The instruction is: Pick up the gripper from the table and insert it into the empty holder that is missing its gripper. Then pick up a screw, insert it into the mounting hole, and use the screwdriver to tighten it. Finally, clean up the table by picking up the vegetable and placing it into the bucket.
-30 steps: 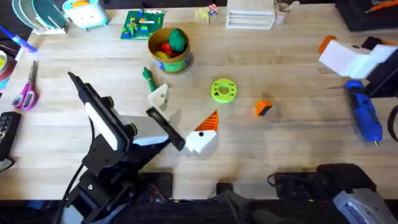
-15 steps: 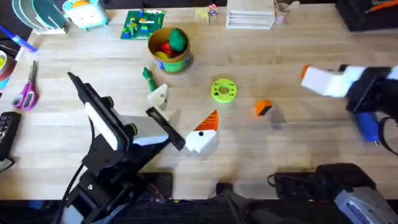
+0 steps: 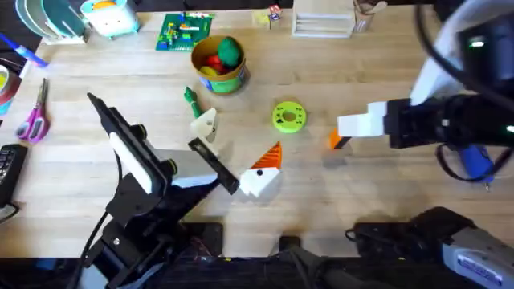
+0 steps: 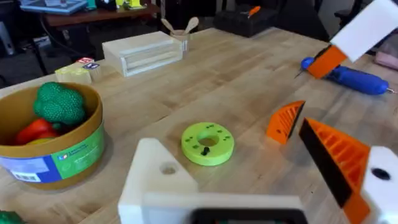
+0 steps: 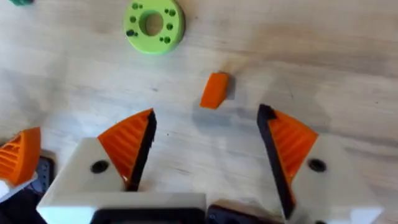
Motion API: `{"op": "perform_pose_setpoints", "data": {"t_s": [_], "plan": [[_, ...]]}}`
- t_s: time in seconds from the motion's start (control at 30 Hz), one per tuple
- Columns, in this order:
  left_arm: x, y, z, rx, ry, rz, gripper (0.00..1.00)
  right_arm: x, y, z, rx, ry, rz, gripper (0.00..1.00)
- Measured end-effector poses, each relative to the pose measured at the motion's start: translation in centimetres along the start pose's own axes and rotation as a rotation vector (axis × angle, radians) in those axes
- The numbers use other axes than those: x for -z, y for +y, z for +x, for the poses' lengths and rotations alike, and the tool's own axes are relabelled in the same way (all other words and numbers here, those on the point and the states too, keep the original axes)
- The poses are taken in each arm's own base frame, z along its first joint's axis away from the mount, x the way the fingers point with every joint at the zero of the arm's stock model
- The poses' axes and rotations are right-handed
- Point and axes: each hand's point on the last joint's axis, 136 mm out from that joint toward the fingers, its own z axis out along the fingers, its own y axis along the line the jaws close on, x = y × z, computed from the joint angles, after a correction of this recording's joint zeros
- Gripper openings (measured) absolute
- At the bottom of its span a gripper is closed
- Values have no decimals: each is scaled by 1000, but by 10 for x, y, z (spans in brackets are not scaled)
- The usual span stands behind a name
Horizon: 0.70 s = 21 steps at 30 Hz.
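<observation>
Overhead: right gripper point(image 3: 347, 128) half-hiding orange gripper point(image 3: 339, 141), fingers spread

bucket point(image 4: 74, 155) label txt too blurry, no legible txt

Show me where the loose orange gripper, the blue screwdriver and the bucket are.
the gripper point(image 5: 215, 90), right wrist view, middle of the orange wedge
the screwdriver point(image 4: 348, 78), left wrist view, blue body
the bucket point(image 3: 227, 81), overhead view, front wall
</observation>
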Motion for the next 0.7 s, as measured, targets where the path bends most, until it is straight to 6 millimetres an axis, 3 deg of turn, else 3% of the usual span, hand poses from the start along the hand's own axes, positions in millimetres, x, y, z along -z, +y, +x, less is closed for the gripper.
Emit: {"op": "perform_pose_setpoints", "data": {"t_s": [0.3, 0.5, 0.7], "plan": [[0, 0, 0, 0, 0, 0, 993, -44, -1, 1, -107, 117, 83, 994], [0, 0, 0, 0, 0, 0, 993, -72, -8, 20, -135, 196, 119, 992], [0, 0, 0, 0, 0, 0, 993, -81, -10, 27, -145, 215, 120, 910]]}}
